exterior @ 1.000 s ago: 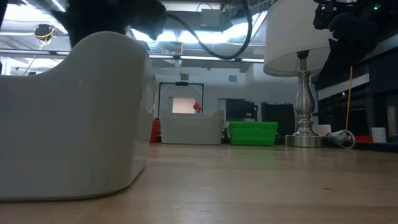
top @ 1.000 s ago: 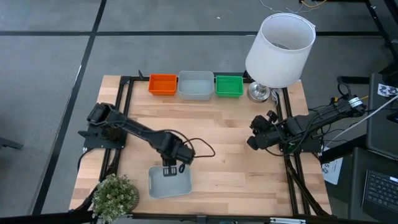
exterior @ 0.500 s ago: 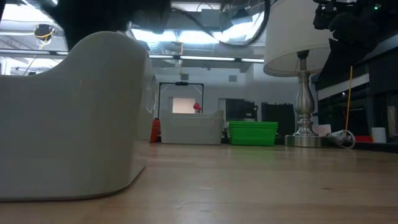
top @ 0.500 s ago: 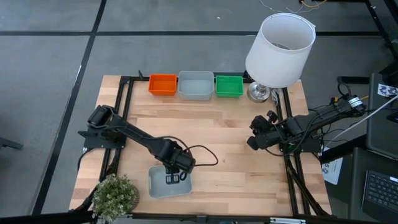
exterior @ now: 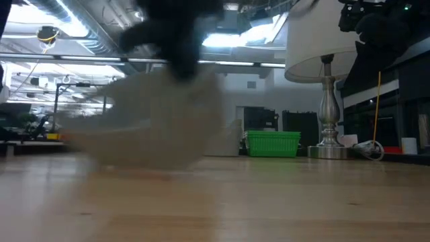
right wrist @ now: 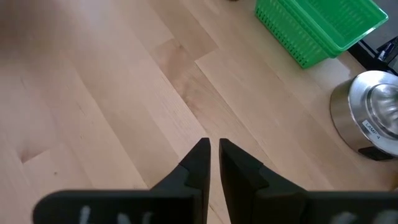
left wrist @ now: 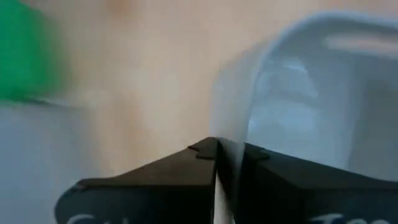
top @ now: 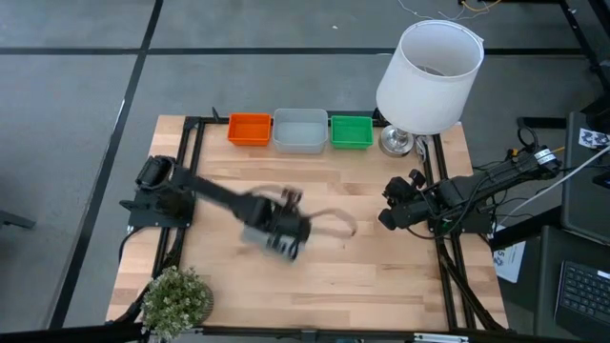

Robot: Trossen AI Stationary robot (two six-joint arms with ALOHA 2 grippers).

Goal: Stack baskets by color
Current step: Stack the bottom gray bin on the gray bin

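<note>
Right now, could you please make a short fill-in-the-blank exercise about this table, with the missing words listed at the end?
1. The left gripper is shut on the wall of a pale ____ basket.
2. At the far edge of the table, the grey basket stands between an orange basket and a ____ basket.
3. The lamp stands beside the ____ basket.
4. The right gripper holds ____.

Missing words: grey; green; green; nothing

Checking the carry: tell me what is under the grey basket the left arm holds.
In the low view the grey basket looks lifted, with bare wooden table below. The left gripper pinches its wall; blur leaves any remaining contact unclear.
</note>
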